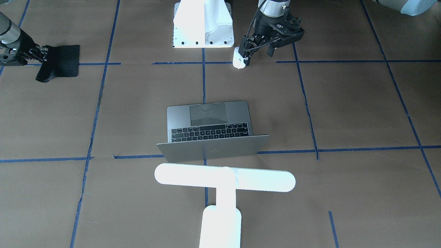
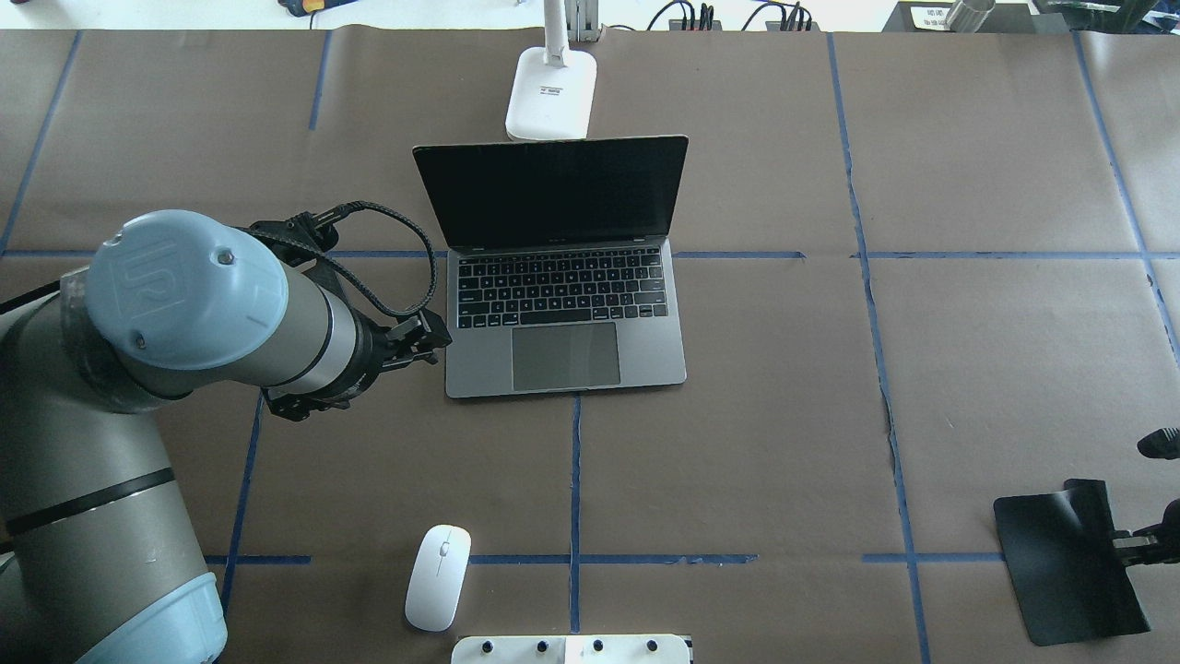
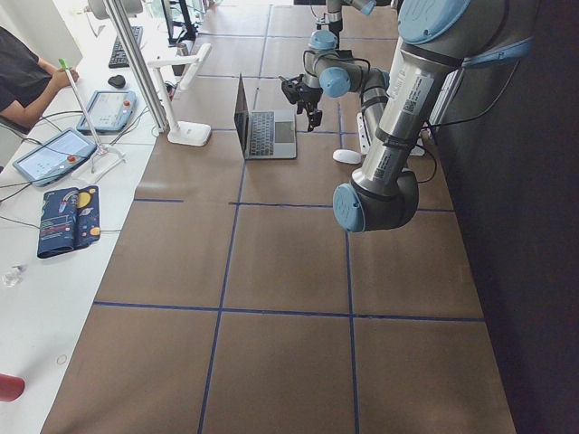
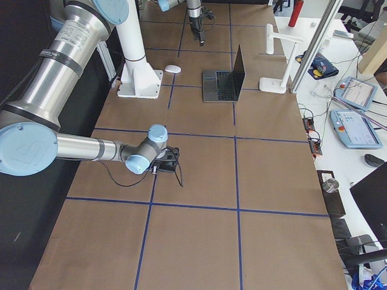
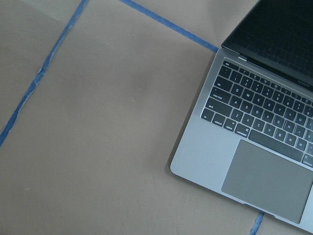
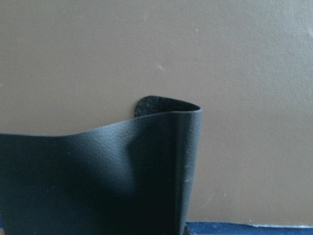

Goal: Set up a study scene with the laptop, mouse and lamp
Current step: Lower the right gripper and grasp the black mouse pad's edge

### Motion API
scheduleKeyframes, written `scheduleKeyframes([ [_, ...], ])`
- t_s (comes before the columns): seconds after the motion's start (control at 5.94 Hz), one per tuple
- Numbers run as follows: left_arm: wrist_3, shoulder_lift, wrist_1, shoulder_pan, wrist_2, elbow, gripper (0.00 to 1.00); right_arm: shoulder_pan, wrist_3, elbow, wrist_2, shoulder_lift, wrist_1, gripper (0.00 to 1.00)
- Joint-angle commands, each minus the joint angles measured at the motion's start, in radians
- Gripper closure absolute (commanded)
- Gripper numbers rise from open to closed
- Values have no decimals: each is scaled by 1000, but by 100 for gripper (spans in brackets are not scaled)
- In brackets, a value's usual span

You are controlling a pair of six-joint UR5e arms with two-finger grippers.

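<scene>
Brown-papered tabletop (image 1: 344, 103), marked off in blue squares.

Front-facing view. Laptop (image 1: 210, 127): one, open, centre. Lamp (image 1: 224, 179): one, upright just behind the lid. Mouse (image 1: 237, 60): one, beside the white pedestal (image 1: 203, 24) (one), at the robot's edge. Left claw (image 1: 258, 55): one, fingers spread, holding nothing. Right claw (image 1: 43, 51): one, pinched on the edge of the black mat (image 1: 63, 60) (one), well off to the robot's right.

Overhead view. Left claw hangs just beside the laptop's left front corner, with the mouse well apart and nearer the robot. Hazard: a swing toward the mouse could clip the laptop. The low, smooth shell could then squirt from the fingers.

Left wrist view. Laptop corner and paper only, with no fingers in frame.

Right wrist view. Mat buckled upward at the pinch. Hazard: dragged like this, it may fold under itself or slip free.
</scene>
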Motion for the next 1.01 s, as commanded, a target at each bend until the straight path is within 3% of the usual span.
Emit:
scheduleKeyframes([
  [0.0, -1, 2, 0, 1, 9, 1, 0, 46, 1, 69, -4, 18, 2, 100],
  [0.84, -2, 11, 1, -1, 35, 1, 0, 114, 1, 76, -4, 314, -7, 100],
])
